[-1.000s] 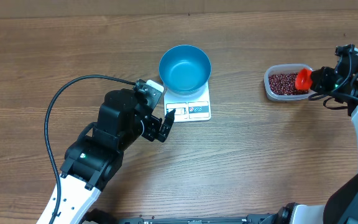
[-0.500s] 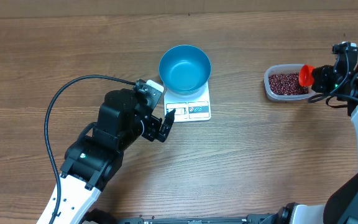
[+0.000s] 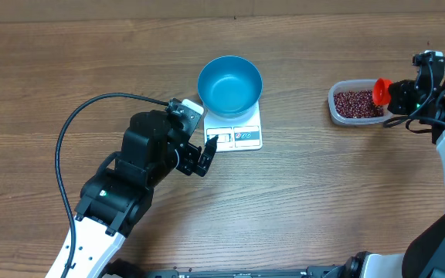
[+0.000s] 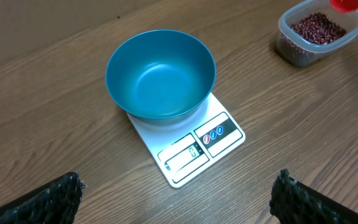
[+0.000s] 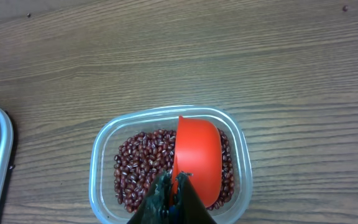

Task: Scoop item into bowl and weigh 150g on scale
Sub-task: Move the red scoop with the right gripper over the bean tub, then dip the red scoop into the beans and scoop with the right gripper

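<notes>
My right end effector (image 5: pixel 173 190) is clamped tight on the red scoop (image 5: pixel 197 158) by its handle, cup poised right over the beans (image 5: pixel 138 171) in the clear tub (image 5: pixel 97 163) near the surface's right edge. Beans lie straight below me, so one dip should reach them. The blue bowl (image 3: pixel 229 83) sits on the scale (image 3: pixel 242 135) mid-surface, well off to my left. My left end effector (image 3: pixel 205 154) gapes wide and empty just beside the scale.

Bare table (image 3: pixel 300 154) separates bowl (image 3: pixel 230 83) from tub (image 3: pixel 333 104); left gripper (image 3: pixel 205 154) hangs beside the scale (image 3: pixel 246 137).
</notes>
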Tool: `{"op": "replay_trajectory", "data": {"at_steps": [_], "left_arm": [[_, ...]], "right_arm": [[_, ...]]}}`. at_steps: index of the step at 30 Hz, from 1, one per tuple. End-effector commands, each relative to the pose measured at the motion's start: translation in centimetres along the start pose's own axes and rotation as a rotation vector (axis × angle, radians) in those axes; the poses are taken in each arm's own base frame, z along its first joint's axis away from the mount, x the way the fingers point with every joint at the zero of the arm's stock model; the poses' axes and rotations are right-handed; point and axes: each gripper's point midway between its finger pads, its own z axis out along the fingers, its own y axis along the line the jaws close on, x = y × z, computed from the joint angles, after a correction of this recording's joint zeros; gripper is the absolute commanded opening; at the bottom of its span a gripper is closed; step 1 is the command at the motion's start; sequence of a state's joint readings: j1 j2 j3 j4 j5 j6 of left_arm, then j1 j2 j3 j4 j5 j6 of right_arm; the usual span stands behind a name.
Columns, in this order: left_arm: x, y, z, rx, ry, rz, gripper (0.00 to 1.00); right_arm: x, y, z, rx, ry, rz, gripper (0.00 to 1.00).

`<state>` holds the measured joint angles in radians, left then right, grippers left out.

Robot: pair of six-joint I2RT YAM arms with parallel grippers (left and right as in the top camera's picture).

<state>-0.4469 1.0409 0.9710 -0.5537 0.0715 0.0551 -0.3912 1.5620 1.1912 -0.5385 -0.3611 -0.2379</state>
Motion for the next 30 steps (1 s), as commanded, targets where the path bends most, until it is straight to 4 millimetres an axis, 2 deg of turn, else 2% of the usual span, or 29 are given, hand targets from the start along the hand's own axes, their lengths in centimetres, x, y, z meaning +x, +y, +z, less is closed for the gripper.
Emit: {"op": "replay_trajectory", "data": {"at_steps": [1,6,14,23,30], "left_arm": [[-0.9,0.0,-0.4,0.004,-0.022,-0.009,0.99],[-0.9,-0.1,-0.4,0.004,-0.022,-0.009,0.99],[-0.9,0.0,-0.4,0.004,-0.022,-0.009,1.0],[-0.9,0.0,-0.4,0.004,-0.022,-0.009,0.99],[-0.9,0.0,-0.4,0.004,-0.022,-0.009,1.0]], "right_arm": [[-0.5,0.1,0.0,0.0,-0.012,-0.034,0.04],[0.0,-0.1,0.6,-0.003,0.006,-0.033,0.04],[1.7,-0.6,2.7,-0.014,0.064,-0.009,0.04],[1.9,-0.8,3.1,-0.012,0.07,-0.008,0.04],[3.6,-1.2,5.0,-0.026,0.125,0.014,0.04]]}}
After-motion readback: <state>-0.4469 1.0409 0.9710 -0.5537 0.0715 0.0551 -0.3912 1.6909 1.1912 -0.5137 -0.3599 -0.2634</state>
